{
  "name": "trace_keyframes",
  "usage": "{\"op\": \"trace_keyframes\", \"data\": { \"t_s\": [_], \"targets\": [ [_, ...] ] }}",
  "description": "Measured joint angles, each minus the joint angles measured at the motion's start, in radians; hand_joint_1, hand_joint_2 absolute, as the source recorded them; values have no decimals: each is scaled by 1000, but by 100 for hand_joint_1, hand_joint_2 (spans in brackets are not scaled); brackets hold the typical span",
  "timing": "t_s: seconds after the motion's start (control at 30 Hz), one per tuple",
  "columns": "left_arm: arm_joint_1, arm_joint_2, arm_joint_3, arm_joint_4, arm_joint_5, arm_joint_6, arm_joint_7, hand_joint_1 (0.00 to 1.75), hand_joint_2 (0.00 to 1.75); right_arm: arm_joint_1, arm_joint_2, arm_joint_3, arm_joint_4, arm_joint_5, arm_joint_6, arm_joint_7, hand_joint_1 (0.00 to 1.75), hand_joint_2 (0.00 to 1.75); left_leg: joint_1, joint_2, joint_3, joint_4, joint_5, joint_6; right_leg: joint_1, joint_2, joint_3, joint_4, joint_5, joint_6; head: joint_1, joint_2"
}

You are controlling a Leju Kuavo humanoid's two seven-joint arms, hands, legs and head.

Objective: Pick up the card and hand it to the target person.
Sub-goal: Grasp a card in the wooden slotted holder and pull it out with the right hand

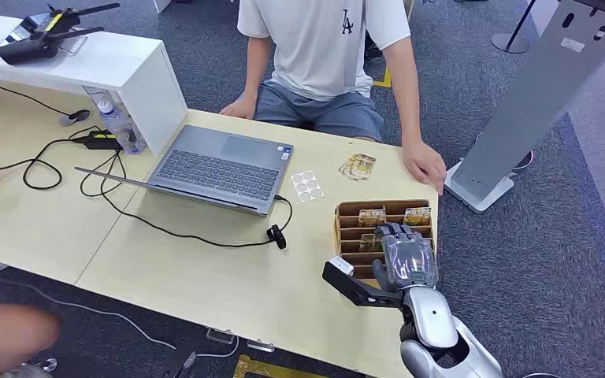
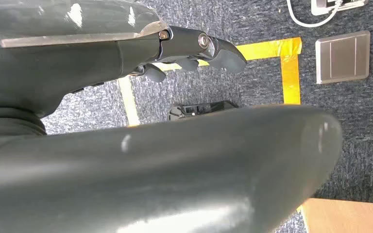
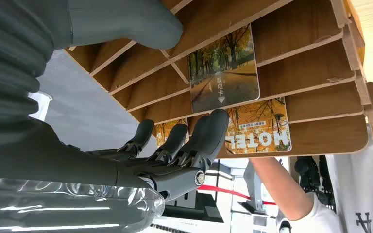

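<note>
A wooden card rack (image 1: 347, 229) stands near the table's right end. Picture cards stand in its slots, among them a "HOTEL" card (image 1: 372, 216) in the far row. My right hand (image 1: 406, 258) hovers over the rack's near rows, palm down, holding nothing. In the right wrist view its fingers (image 3: 194, 141) stretch out beside the "HOTEL" card (image 3: 260, 128) and below an autumn-tree card (image 3: 225, 68), with the thumb (image 3: 126, 22) spread apart. Across the table sits a person in a white T-shirt (image 1: 323, 39), one hand (image 1: 425, 165) on the table edge. My left hand (image 2: 126, 63) hangs over the floor, holding nothing.
A few loose cards (image 1: 358, 167) and a white sticker sheet (image 1: 306, 186) lie beyond the rack. An open laptop (image 1: 217, 169) with a black cable (image 1: 277, 235) sits mid-table. A white box shelf (image 1: 126, 67) stands far left. A grey stand (image 1: 536, 94) is beside the table's right edge.
</note>
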Motion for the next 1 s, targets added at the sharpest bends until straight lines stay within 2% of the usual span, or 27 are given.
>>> {"op": "trace_keyframes", "data": {
  "t_s": [0.53,0.77,0.9,1.0],
  "targets": [
    [0,0,0,0,0,-3,0,0,0,-2,0,0,15,0,0,-1,58,175,0,0,0,0,0,0,0,0,0,0,0,0,0,0],
    [0,0,0,0,0,-3,0,0,0,-2,0,0,16,-2,0,-2,59,175,0,0,0,0,0,0,0,0,0,0,0,0,0,0],
    [0,0,0,0,0,-2,0,0,0,-2,0,0,17,-5,0,-3,89,175,0,0,0,0,0,0,0,0,0,0,0,0,0,0],
    [0,0,0,0,0,-1,0,0,0,-3,1,0,18,-10,0,-5,100,175,0,0,0,0,0,0,0,0,0,0,0,0,0,0]
  ]
}}
